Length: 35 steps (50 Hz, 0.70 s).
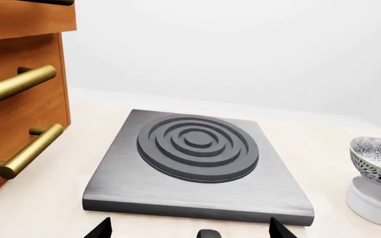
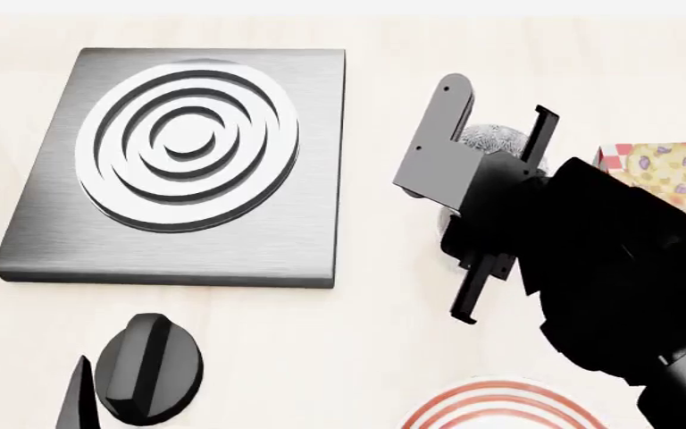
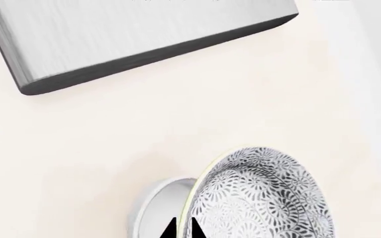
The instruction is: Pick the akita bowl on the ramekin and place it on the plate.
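The speckled bowl point(image 1: 376, 159) sits on top of the white cup point(image 1: 374, 201), which stands on the pale bench point(image 2: 367, 331) to the right of a grey hob plate point(image 2: 182, 165) with raised rings. From the left wrist camera the bowl appears tilted on the cup, its pale inside partly showing. In the head view only a small patch of the bowl point(image 2: 495, 138) can be seen, behind the right arm.

The right tool point(image 2: 492, 134) reaches over the bowl from the near side, with its two black fingertips close together at one edge of the bowl, near the cup. The fingers are nearly closed at the bowl's rim; whether they press on it cannot be told. In the right wrist view the bowl point(image 3: 263, 198) fills the lower part of the picture, the cup point(image 3: 157, 206) peeks out beside it, and two dark fingertips point(image 3: 177, 229) show at the edge.

The left tool point(image 1: 190, 229) hangs over the bench in front of the hob plate, its tips set wide apart with nothing between them.

The plate point(image 2: 498, 407) with red rings lies on the bench at the near edge of the head view, well apart from the bowl. A wooden drawer unit point(image 1: 18, 89) with brass handles stands left of the hob plate. A patterned box point(image 2: 665, 174) shows beyond the right arm, and a black knob point(image 2: 149, 366) lies near the left arm.
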Available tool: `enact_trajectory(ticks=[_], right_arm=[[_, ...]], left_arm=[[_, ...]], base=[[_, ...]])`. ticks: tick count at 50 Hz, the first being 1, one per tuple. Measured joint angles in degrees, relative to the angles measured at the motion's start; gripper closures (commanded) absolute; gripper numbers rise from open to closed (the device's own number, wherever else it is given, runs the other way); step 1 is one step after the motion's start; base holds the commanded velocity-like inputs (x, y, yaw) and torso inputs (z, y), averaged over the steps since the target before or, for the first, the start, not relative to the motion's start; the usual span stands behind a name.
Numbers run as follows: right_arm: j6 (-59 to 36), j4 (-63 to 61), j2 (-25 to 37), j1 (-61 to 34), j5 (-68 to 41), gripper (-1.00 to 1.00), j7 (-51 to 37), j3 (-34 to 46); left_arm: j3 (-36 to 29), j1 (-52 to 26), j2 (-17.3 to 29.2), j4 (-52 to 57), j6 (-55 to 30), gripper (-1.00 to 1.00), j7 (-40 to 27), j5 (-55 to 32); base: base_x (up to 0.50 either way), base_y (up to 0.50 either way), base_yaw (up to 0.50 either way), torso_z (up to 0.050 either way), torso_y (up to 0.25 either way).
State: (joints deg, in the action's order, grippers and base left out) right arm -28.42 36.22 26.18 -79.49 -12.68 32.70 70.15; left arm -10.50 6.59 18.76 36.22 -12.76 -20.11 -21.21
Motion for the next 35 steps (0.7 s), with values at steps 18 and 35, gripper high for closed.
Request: enact_trajectory(ticks=[18, 35], right_arm=[[-7.39, -12.72, 5.45, -2.65, 0.79, 1.00, 1.41, 1.34], [-16.80, -31.00, 12.65, -4.96, 0.99, 1.00, 5.18, 4.57]], left_arm=[[-0.17, 0.00, 0.27, 0.19, 0.11, -1.00, -0.34, -0.49], [-0.34, -0.06, 0.56, 0.29, 0.12, -1.00, -0.59, -1.03]], base=[[0.00, 0.00, 0.00, 0.000, 0.000], [0.00, 0.00, 0.00, 0.000, 0.001]])
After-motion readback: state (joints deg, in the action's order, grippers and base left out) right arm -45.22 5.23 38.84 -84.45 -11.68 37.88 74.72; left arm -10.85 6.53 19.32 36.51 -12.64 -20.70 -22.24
